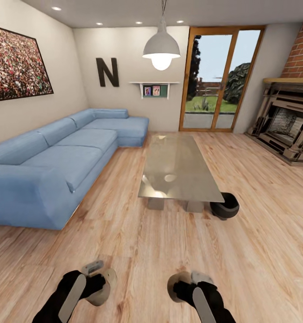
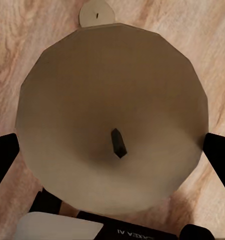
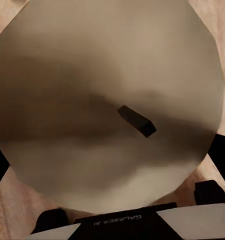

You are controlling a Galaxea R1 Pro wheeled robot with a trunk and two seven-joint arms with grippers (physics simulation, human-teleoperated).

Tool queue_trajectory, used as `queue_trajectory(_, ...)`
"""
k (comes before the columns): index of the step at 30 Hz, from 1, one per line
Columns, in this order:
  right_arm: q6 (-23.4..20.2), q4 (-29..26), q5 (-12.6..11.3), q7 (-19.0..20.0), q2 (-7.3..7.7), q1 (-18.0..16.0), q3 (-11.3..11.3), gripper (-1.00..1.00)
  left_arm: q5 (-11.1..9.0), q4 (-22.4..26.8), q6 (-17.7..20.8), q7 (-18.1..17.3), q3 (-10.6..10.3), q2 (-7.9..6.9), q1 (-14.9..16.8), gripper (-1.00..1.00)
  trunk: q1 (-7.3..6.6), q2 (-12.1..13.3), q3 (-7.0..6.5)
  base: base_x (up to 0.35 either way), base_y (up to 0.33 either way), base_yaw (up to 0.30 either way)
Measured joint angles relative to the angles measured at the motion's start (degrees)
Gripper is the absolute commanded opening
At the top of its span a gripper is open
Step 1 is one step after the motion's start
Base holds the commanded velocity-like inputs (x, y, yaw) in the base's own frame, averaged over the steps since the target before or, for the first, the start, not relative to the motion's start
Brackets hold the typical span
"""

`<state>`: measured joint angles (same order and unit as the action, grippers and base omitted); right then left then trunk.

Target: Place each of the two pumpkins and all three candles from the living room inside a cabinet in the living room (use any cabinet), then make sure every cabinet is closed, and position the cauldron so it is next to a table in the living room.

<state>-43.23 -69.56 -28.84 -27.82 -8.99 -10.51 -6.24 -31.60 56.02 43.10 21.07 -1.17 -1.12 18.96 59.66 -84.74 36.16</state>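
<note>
The robot is facing a living room with a wood plank floor (image 1: 124, 233). A glass-topped coffee table (image 1: 178, 168) is standing in the middle, and the cauldron (image 1: 224, 206) is sitting on the floor right against the table's near right corner, upright, its wide mouth partly tucked under the tabletop's edge. A long blue sofa (image 1: 57, 161) is running along the left wall beneath a large framed picture (image 1: 16, 63); a big letter N (image 1: 107, 72) and a small shelf (image 1: 154, 89) are hanging on the back wall, a pendant lamp (image 1: 161, 48) is glowing above the table, a glazed door (image 1: 221, 78) is showing a garden, and a fireplace (image 1: 286, 121) is standing at the right under brick. Low in the head view, the left gripper (image 1: 96, 280) and right gripper (image 1: 187, 285) are hanging over bare floor, each holding a pale round candle between its fingers. In both wrist views that candle is covering nearly everything, with dark finger parts (image 2: 3, 155) at the edges.
</note>
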Motion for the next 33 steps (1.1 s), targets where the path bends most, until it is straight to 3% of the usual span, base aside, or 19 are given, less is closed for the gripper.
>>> queue_trajectory(5, 2.62, 2.26, -0.32, -0.04, 1.40, 0.54, 0.09, -1.00, -0.03, 0.32, -0.22, -0.05, -0.68, 0.42, 0.00, -1.00, -1.10, 2.01, -0.46, 0.000, 0.000, -0.028)
queue_trajectory(7, 5.66, 4.05, -0.17, -0.06, 2.16, 0.61, 0.12, -1.00, -0.30, 0.43, -0.28, -0.11, -1.19, 1.04, 0.00, -1.00, -1.54, 2.81, -0.63, 0.000, 0.000, -0.066)
queue_trajectory(9, 10.06, 5.95, -0.25, -0.09, 2.76, 0.63, 0.15, -1.00, -0.64, 0.51, -0.48, -0.17, -3.84, 1.84, -0.01, -1.00, -1.54, 2.82, -0.45, 0.000, 0.000, -0.111)
queue_trajectory(11, 11.60, 6.53, -0.42, -0.10, 3.10, 0.62, 0.20, -1.00, -0.16, 0.56, -0.57, -0.10, -6.78, 2.04, 0.00, -1.00, -1.54, 2.82, -0.27, 0.000, 0.000, -0.146)
queue_trajectory(13, 12.11, 6.72, -0.90, -0.05, 3.22, 0.63, 0.20, -1.00, 0.14, 0.57, -0.57, -0.04, -7.84, 2.15, 0.00, -1.00, -1.54, 2.82, -0.11, 0.000, 0.000, -0.191)
queue_trajectory(17, 12.24, 6.78, -1.18, -0.09, 3.42, 0.63, 0.34, -1.00, 0.09, 0.66, -0.66, -0.11, -8.21, 2.20, 0.01, -1.00, -1.55, 2.82, 0.09, 0.000, 0.000, -0.252)
queue_trajectory(21, 12.16, 7.17, -1.10, 0.04, 3.29, 0.70, 3.95, -1.00, 0.10, 1.63, -0.67, -0.37, -8.32, 2.20, 0.01, -1.00, -1.55, 2.82, 0.12, 0.000, 0.000, -0.279)
queue_trajectory(23, 12.26, 7.77, -1.31, 0.11, 3.28, 0.70, 4.51, -1.00, 0.11, 1.71, -0.67, -0.46, -8.32, 2.20, 0.01, -1.00, -1.55, 2.82, 0.12, 0.000, 0.000, -0.281)
queue_trajectory(33, 14.63, 8.11, -1.41, -0.16, 3.27, 0.71, 4.78, -1.00, 0.13, 1.81, -0.67, -0.58, -8.34, 2.20, 0.01, -1.00, -1.55, 2.82, 0.04, 0.000, 0.000, -0.273)
